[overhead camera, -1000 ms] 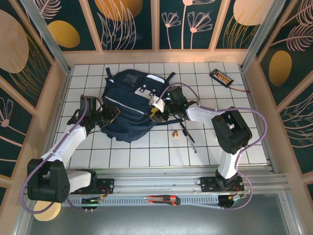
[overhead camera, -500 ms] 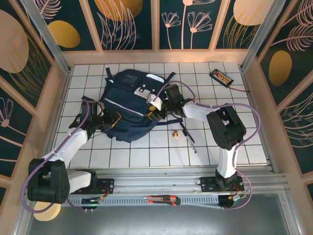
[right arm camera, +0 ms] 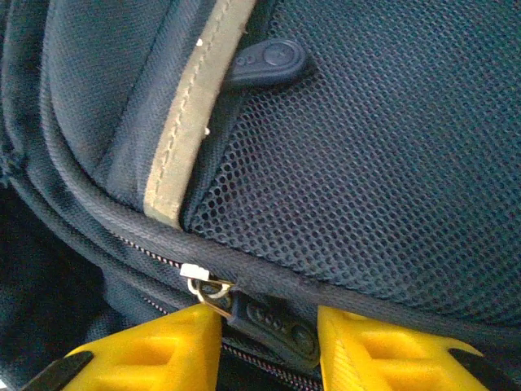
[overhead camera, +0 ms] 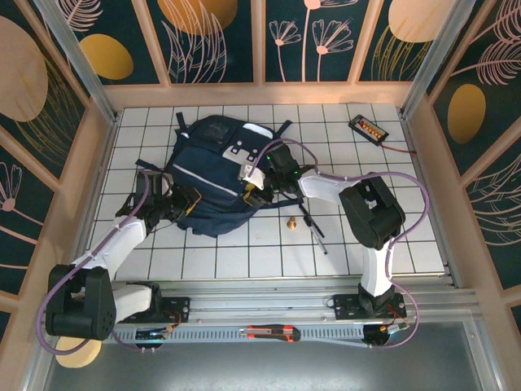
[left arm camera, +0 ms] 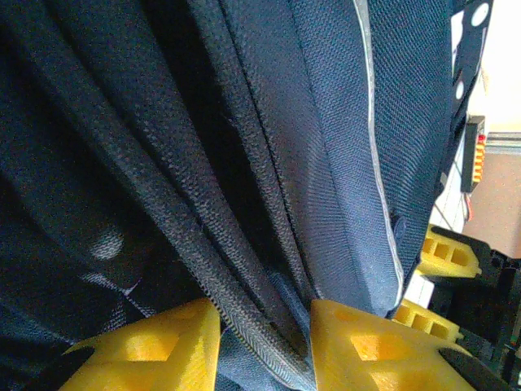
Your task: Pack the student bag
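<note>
Student bag (overhead camera: 213, 175) lies flat on the white tiled table (overhead camera: 244, 261), front pocket up. My left gripper (left arm camera: 264, 318) is at the bag's left edge, fingers part open around a fold of its navy fabric. My right gripper (right arm camera: 269, 314) is at the bag's right side, yellow fingers bracketing a black zipper pull (right arm camera: 278, 324); clamped or merely touching, I cannot tell. Black pen (overhead camera: 313, 228) and small brass piece (overhead camera: 290, 221) lie just right of the bag.

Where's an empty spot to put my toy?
Bare tiles lie between the student bag and the front rail, and between the bag and the black tester. It is crowded beside the brass piece and pen.
</note>
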You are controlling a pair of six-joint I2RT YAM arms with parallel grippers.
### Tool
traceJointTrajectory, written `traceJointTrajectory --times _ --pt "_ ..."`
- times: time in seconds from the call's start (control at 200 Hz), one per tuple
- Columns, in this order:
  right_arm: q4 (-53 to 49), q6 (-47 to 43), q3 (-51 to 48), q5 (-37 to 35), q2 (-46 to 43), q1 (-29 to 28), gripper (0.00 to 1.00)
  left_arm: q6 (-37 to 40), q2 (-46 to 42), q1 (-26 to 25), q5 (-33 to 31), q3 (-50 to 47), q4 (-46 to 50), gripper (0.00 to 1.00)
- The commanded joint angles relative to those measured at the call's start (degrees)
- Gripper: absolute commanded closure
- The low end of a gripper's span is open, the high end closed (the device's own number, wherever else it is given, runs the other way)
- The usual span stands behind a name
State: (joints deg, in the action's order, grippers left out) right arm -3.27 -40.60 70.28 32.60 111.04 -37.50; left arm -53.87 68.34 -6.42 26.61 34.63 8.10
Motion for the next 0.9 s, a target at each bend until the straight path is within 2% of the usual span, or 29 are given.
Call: traceJointTrajectory --times 0.0,0.075,0.15,0.235,0.315,0.375,0.45,0.49,0.736,0.896 --pt "-0.7 -0.5 -1.0 0.7 -1.4 -2.0 0.71 -1.3 -0.9 0.1 1.9 -0.8 -2.2 0.65" --pt "-0.4 0.3 -0.7 0.3 -1.0 -2.1 0.8 -1.4 -0.8 0.1 1.8 -0.7 -2.2 0.65" --pt "-0.6 0.8 -0.3 -0.8 -1.1 -2.3 1.0 -1.4 -0.8 0.1 1.8 -0.8 -2.2 0.65" --pt "-1.1 1.4 -0.4 -2.6 -2.2 -2.3 1.0 -1.6 -0.7 0.1 1.8 -0.8 -2.3 0.65" --pt "-2.7 3.5 -0.3 -3.1 -4.3 -2.3 1.0 -1.8 -0.5 0.1 1.6 -0.6 -2.7 0.7" --pt "-5.1 7.0 0.7 -4.3 -5.6 -2.4 1.0 -3.1 -0.5 0.0 1.4 -0.9 -4.2 0.79" --pt "-8.8 11.9 2.2 -5.3 -6.8 -3.1 1.0 -5.9 -0.3 -0.6 1.4 -2.0 -7.8 0.96" --pt "-10.6 13.4 2.3 -5.3 -7.5 -4.0 1.0 -7.6 -0.1 -1.4 1.1 -2.5 -9.8 1.0" --pt "-12.5 24.1 -0.5 -5.9 -10.1 -9.4 1.0 -17.1 0.6 -8.1 -4.6 -5.9 -21.2 1.0" --pt "-10.0 31.0 2.6 -6.5 -8.8 -12.4 1.0 -21.7 0.8 -10.6 -7.2 -8.2 -26.8 1.0"
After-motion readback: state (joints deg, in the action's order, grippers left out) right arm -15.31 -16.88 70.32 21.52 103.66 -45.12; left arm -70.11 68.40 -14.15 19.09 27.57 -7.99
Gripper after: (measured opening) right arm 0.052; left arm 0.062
